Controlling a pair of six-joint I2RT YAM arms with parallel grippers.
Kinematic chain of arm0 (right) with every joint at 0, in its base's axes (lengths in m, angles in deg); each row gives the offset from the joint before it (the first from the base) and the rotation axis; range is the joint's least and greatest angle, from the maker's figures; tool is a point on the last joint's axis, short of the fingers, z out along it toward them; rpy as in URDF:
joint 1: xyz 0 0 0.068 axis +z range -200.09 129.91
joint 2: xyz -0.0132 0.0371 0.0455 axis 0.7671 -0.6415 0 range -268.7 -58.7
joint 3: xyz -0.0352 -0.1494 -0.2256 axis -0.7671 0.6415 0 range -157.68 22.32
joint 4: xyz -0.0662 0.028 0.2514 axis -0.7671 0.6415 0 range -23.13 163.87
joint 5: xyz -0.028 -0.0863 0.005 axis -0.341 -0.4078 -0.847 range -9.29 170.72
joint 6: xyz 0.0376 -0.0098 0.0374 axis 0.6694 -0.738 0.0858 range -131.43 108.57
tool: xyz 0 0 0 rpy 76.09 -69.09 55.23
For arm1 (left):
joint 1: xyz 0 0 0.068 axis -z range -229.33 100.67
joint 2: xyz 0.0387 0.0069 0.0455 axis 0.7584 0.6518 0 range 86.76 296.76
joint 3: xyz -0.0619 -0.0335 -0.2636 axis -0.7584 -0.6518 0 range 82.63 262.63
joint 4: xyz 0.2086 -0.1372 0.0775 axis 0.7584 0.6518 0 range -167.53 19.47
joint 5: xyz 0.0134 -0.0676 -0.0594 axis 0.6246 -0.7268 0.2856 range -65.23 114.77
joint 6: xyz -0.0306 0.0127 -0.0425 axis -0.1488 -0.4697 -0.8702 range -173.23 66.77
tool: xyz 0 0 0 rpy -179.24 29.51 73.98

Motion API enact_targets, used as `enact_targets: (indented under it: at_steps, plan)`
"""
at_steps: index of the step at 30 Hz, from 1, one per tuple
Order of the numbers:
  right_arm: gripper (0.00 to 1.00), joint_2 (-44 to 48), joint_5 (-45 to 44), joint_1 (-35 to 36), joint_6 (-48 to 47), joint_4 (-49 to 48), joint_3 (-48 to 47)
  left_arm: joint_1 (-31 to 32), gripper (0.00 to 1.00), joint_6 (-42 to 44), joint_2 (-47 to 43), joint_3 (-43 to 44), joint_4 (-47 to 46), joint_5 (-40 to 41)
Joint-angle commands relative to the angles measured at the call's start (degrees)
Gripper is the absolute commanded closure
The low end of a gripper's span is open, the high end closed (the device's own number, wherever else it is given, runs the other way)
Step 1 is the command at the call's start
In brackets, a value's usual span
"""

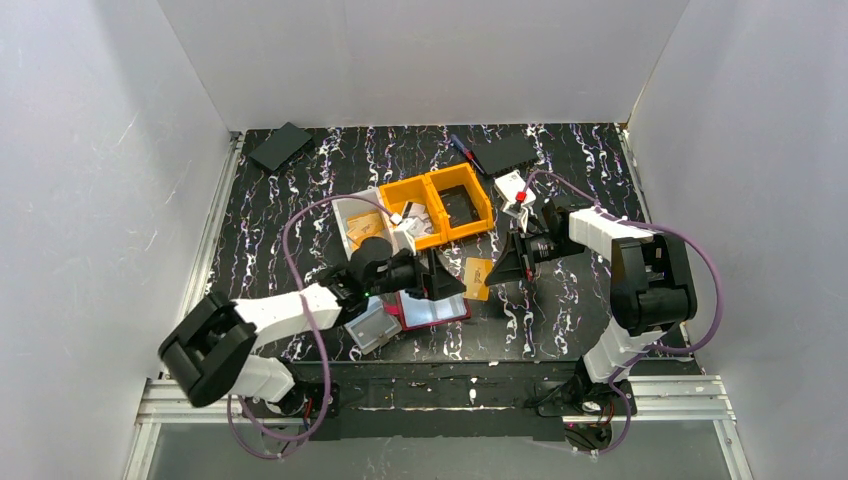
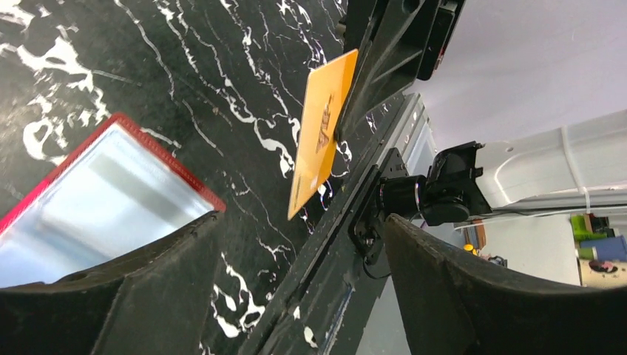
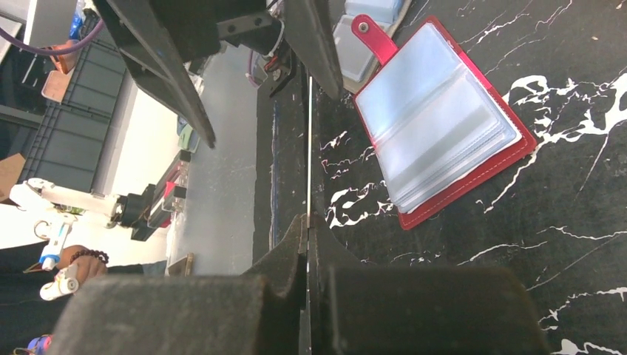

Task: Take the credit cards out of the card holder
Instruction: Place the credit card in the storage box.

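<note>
R claw (image 1: pixel 503 268) is clamping one orange credit card (image 1: pixel 478 279) by an edge, fingers pressed fully together on it. From the R wrist cam the card (image 3: pixel 309 148) is showing only as a thin line running out from between the pads. The card is hanging just right of the card holder (image 1: pixel 437 312), apart from it. Can't tell whether its low corner is touching the tabletop (image 1: pixel 560 320).

L claw (image 1: pixel 445 280) is standing wide open w/ nothing between its fingers, hovering over the far-right part of the holder. Its tips are pointing at the held card (L wrist cam is looking straight at the printed orange face (image 2: pixel 322 133), w/ the R claw's black finger lying along one side of it).

Card holder is lying open and flat close to the near edge of the tabletop, approx mid-width. Its red cover is facing down and its clear sleeves (image 3: pixel 444 118) are facing up, w/ a snap tab (image 3: pixel 373 37) sticking out at the left end. A greyish flat piece (image 1: pixel 372 325) is sitting right against that end; can't tell if it's a card.

Further back, approx mid-tabletop, two orange bins (image 1: pixel 430 195) are sitting beside a grey bin (image 1: pixel 345 215), which is holding a tan-orange card-like piece.
</note>
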Motion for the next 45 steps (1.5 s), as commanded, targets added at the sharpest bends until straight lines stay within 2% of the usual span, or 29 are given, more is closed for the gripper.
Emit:
enact_targets:
  at_steps: [1,8,10,12,13,14,17,18,21,22,24,25,27,28,30,32,35,39,45]
  plan:
    - [0.99,2.02,2.78,0.16,0.53,-0.31,-1.07,0.36,0.26,0.45,6.65,4.74,-8.81,-4.95]
    - [0.99,2.24,3.01,0.17,1.14,-0.77,-0.99,0.48,0.51,-1.81,14.03,8.16,-13.31,-9.57]
    - [0.99,2.33,2.93,0.18,1.29,-0.92,-0.95,0.47,0.61,-2.34,15.17,8.70,-13.89,-10.17]
    - [0.99,2.37,2.89,0.18,1.48,-1.20,-0.87,0.42,0.75,-2.82,16.50,9.23,-14.77,-11.21]
    - [0.99,2.37,2.72,0.18,1.52,-1.26,-0.90,0.37,0.91,-2.93,17.04,9.48,-15.27,-11.81]
    - [0.99,2.31,2.69,0.15,1.54,-1.22,-0.90,0.32,1.00,-3.17,17.43,9.76,-15.61,-12.29]
    - [0.98,2.29,1.70,0.17,1.52,-1.22,-1.12,-0.12,1.00,-2.68,17.16,9.36,-16.15,-13.01]
    - [0.88,2.21,1.24,0.10,1.58,-1.16,-1.30,-0.55,1.00,-2.05,16.49,8.83,-16.10,-13.33]
    - [0.47,2.07,-1.06,-0.25,0.79,-0.20,-2.44,-3.89,1.00,1.05,11.64,6.07,-11.71,-14.81]
    - [0.31,2.15,-1.90,-0.57,-0.66,1.33,-3.09,-5.87,1.00,4.62,7.88,5.31,-5.48,-15.37]
    - [0.17,2.32,-3.85,-1.32,-2.41,2.95,-3.57,-8.13,1.00,13.80,1.09,6.58,11.06,-14.21]
    - [0.05,2.43,-5.07,-1.45,-2.46,2.87,-3.79,-8.60,1.00,20.78,-2.12,9.31,21.74,-11.90]
    - [0.02,2.71,-5.86,-2.09,-2.34,2.76,-4.08,-8.75,1.00,36.56,-6.17,17.02,46.70,-3.49]
    - [0.02,2.91,-5.81,-2.25,-2.30,2.76,-4.09,-8.95,1.00,42.67,-6.86,21.00,55.78,0.65]
    - [0.02,3.17,-5.96,-2.44,-2.09,2.41,-3.94,-9.31,1.00,52.37,-7.08,28.56,69.69,7.88]
    - [0.02,3.40,-6.17,-2.54,-1.79,2.07,-3.84,-9.67,1.00,59.69,-6.29,33.21,78.65,14.10]
    - [0.02,3.91,-6.22,-2.91,-1.70,1.82,-3.53,-9.88,1.00,68.89,-4.74,37.76,84.65,19.19]
    - [0.02,4.30,-5.99,-3.57,-1.30,1.12,-3.06,-10.42,1.00,76.59,-2.05,41.65,85.11,24.37]
    - [0.02,3.94,-5.63,-3.87,-1.32,0.84,-2.78,-13.52,1.00,82.49,5.33,46.73,83.03,21.50]
